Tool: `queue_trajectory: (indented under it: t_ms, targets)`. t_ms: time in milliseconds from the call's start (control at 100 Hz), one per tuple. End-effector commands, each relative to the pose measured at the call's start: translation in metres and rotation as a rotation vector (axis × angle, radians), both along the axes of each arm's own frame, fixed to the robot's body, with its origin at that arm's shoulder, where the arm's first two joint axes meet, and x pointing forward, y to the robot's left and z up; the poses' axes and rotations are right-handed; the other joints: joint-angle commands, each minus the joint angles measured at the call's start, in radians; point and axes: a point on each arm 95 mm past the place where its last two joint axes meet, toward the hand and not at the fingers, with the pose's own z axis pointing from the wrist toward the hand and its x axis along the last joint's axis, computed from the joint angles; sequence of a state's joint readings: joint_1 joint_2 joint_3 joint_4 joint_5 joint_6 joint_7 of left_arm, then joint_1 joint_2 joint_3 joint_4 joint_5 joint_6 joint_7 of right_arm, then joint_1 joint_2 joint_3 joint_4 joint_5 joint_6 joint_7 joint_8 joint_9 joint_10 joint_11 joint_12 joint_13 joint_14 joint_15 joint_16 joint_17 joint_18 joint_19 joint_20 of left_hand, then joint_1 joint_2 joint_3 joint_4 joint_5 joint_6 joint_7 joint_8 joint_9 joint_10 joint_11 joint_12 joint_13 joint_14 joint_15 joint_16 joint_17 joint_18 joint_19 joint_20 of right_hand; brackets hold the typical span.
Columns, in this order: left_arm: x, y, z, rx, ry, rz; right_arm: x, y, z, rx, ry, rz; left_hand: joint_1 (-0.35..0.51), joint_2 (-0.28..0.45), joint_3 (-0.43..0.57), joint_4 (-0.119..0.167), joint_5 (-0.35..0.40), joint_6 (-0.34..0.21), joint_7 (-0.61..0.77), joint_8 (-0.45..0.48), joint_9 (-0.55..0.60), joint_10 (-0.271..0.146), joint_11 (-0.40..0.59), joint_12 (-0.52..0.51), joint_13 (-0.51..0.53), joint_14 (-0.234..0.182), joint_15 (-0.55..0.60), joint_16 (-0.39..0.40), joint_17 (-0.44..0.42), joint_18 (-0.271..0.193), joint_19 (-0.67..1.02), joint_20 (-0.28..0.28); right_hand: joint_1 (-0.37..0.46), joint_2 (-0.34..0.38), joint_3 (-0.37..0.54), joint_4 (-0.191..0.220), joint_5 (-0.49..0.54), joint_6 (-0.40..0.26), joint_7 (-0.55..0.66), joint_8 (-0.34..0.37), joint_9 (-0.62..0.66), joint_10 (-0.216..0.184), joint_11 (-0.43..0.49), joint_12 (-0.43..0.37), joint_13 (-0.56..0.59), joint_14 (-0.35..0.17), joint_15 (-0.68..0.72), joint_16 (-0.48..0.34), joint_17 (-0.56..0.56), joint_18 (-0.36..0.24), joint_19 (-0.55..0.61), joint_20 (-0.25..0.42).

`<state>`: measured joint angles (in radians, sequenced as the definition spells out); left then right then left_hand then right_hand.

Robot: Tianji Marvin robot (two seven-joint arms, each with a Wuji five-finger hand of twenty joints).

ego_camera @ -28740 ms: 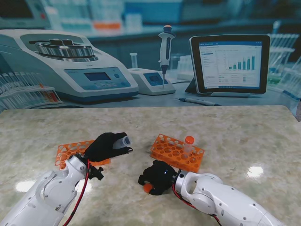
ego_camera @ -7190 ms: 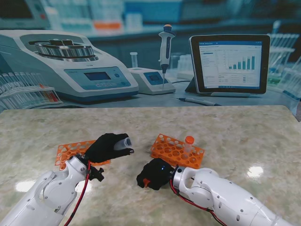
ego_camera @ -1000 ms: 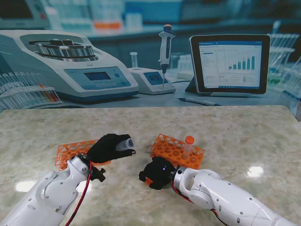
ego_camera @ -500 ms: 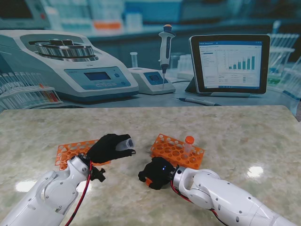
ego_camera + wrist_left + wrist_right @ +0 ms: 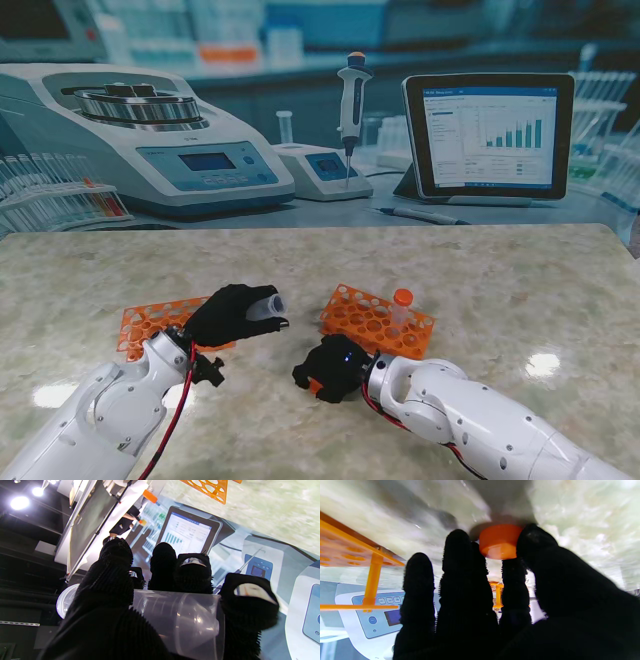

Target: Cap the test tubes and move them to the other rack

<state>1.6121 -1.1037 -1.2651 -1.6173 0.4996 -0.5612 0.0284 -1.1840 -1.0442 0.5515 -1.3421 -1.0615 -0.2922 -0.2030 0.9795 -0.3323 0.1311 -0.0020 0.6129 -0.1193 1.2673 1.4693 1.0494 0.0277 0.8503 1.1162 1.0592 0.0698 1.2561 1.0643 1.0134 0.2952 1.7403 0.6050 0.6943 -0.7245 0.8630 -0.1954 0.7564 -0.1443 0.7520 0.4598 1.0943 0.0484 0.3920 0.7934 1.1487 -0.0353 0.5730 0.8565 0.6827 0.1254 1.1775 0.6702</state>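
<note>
- Tube point(image 5: 262, 301): clear, uncapped, held in left hand point(image 5: 228, 313) above the bench point(image 5: 520, 290), long axis roughly level, open mouth pointing right toward the right rack point(image 5: 377, 322).
- Left wrist view: fingers point(image 5: 192, 575) wrapped round the tube barrel point(image 5: 180, 620), closed tight on it.
- Left rack point(image 5: 150, 322): orange, lying on the bench just behind the left hand.
- Right rack holds one upright tube with an orange cap point(image 5: 402, 297).
- Right hand point(image 5: 330, 370): down at the bench, nearer to me than the right rack.
- Loose orange cap point(image 5: 500, 541): pinched between thumb and fingers point(image 5: 460, 552) of the right hand, against the bench surface.
</note>
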Motion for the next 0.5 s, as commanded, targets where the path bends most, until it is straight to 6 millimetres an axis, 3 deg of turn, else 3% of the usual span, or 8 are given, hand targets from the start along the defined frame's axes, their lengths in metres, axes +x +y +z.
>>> queue_trajectory:
  t_ms: [0, 490]
  targets:
    - [-0.0008, -0.0004, 0.0001, 0.002, 0.003, -0.003, -0.0062, -0.0024, -0.0135, -0.024, 0.030, 0.003, -0.001, 0.043, 0.008, -0.011, 0.014, -0.061, 0.072, 0.045, 0.005, -0.032, -0.005, -0.009, 0.012, -0.016, -0.009, -0.012, 0.017, -0.029, 0.088, -0.022, 0.096, -0.020, 0.066, -0.001, 0.021, -0.046, 0.040, -0.016, 0.058, -0.049, 0.018, 0.008, 0.037, -0.007, 0.018, 0.012, 0.012, -0.016, 0.002, -0.010]
    - [-0.0013, -0.0010, 0.0008, 0.002, 0.003, -0.003, -0.0074, -0.0016, -0.0185, -0.024, 0.050, 0.015, -0.002, 0.043, 0.008, -0.011, 0.014, -0.061, 0.072, 0.045, 0.004, -0.032, -0.005, -0.009, 0.012, -0.016, -0.009, -0.012, 0.017, -0.029, 0.088, -0.022, 0.143, 0.002, 0.130, 0.009, 0.047, -0.053, 0.044, -0.033, 0.098, -0.066, 0.016, -0.007, 0.061, -0.010, 0.024, 0.002, 0.043, -0.027, -0.006, -0.026]
